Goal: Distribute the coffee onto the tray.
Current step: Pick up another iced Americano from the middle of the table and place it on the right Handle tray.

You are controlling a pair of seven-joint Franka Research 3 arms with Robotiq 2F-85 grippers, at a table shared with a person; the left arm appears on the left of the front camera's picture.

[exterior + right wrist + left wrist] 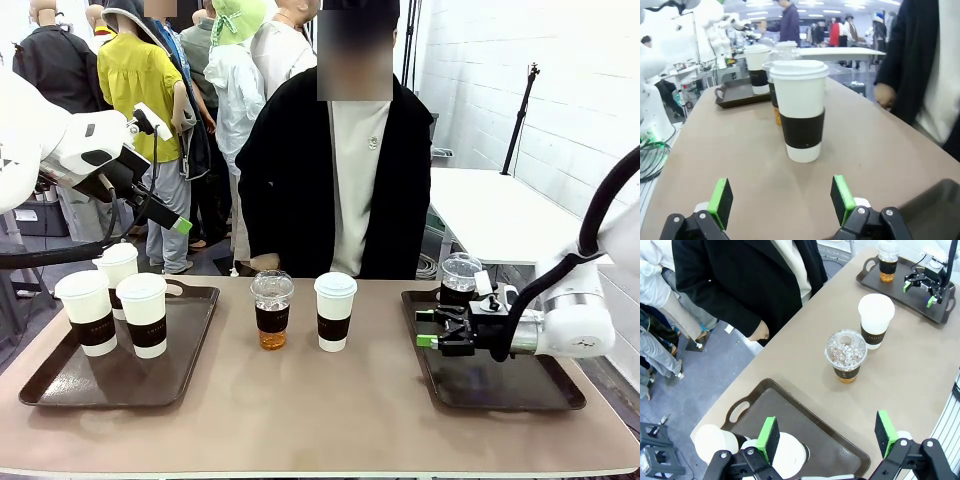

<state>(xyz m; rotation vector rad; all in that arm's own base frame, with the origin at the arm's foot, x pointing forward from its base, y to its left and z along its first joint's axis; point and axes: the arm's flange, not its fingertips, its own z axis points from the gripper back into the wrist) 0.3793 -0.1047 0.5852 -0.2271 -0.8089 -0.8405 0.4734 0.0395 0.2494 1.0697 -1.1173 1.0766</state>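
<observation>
Here, left fingers (769,437) and right fingers (842,197) gape empty. Three white cups (142,312) sit on the nine-o'clock tray (60,385), one clear cup (461,278) on the three-o'clock tray (500,390), two cups (335,312) at bench (320,420) centre; sleeve print (802,130) illegible.

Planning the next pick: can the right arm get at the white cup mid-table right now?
Probably yes. The right gripper is open and faces the white cup across bare table; the clear cup stands on its far side, out of the path.
</observation>
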